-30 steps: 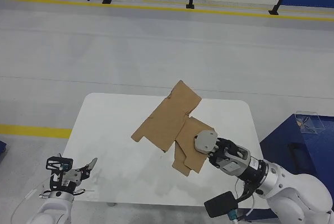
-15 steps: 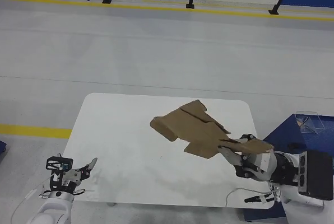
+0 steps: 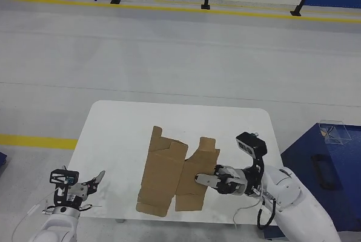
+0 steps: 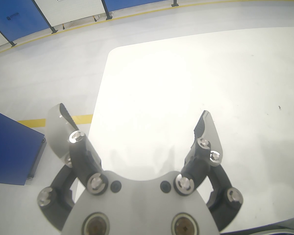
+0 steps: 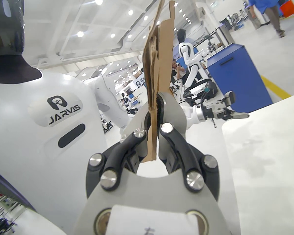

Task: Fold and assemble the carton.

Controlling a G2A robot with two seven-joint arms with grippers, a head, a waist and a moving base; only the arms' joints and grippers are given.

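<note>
One brown cardboard carton [image 3: 168,172] is in view, flattened, its panels and end flaps spread side by side rather than formed into a box. It sits over the near half of the white table [image 3: 114,133], between the table's middle and its near edge, with its lower end reaching that edge. I cannot tell whether it touches the tabletop.

The right gripper [image 3: 200,179] pinches the carton's right-hand panel from the side. In the right wrist view the gripper [image 5: 156,99] is pressed together on the doubled cardboard [image 5: 159,50], which stands edge-on out of it.

The left gripper [image 3: 94,181] sits at the table's near left corner, well apart from the carton. Its fingers [image 4: 207,125] are spread wide over the table [image 4: 186,74] and hold nothing.

There are two grippers, one carton and one table. A blue cabinet [image 3: 326,163] stands off the table's right edge with one clear plastic box [image 3: 334,130] on top; what the box holds is too small to tell. Another blue cabinet [image 4: 12,147] stands off the left edge.
</note>
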